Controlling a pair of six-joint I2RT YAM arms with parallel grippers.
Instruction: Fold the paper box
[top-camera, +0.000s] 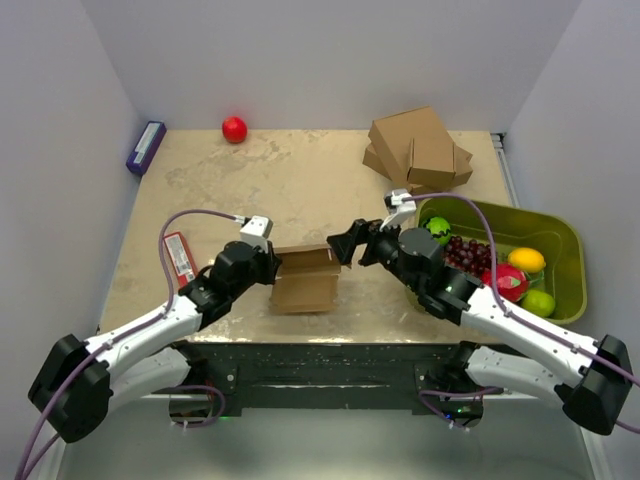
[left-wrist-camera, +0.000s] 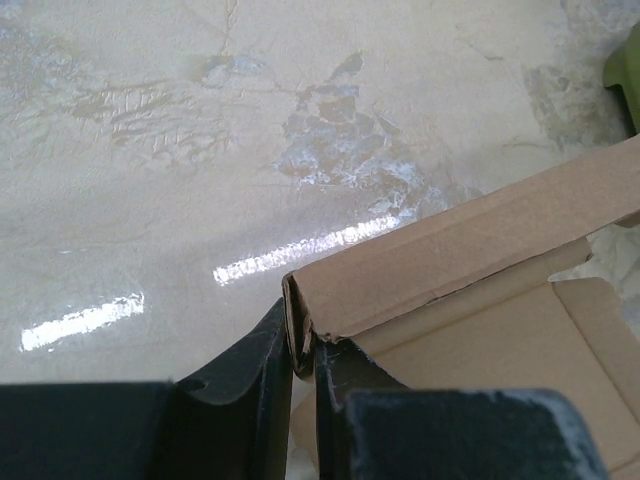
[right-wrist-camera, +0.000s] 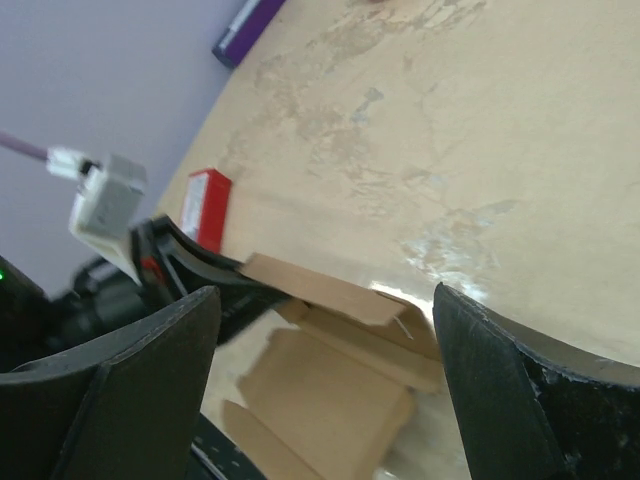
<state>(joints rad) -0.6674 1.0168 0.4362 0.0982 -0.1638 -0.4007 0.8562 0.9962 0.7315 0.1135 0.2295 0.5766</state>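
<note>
Box (top-camera: 305, 285) is held above the table (top-camera: 200, 190), its raised wall pinched by the nearly closed left gripper (left-wrist-camera: 300, 350); the right gripper (top-camera: 342, 243) is wide open, empty, just beside it.

We get bright, even overhead light in the top view, soft shadows only. Left wrist view: white glare streaks across the tabletop (left-wrist-camera: 150, 150), and the left pincer (left-wrist-camera: 300, 345) is blurred at the bottom edge. Right wrist view: the right pincer (right-wrist-camera: 322, 310) is dark, out of focus.
</note>
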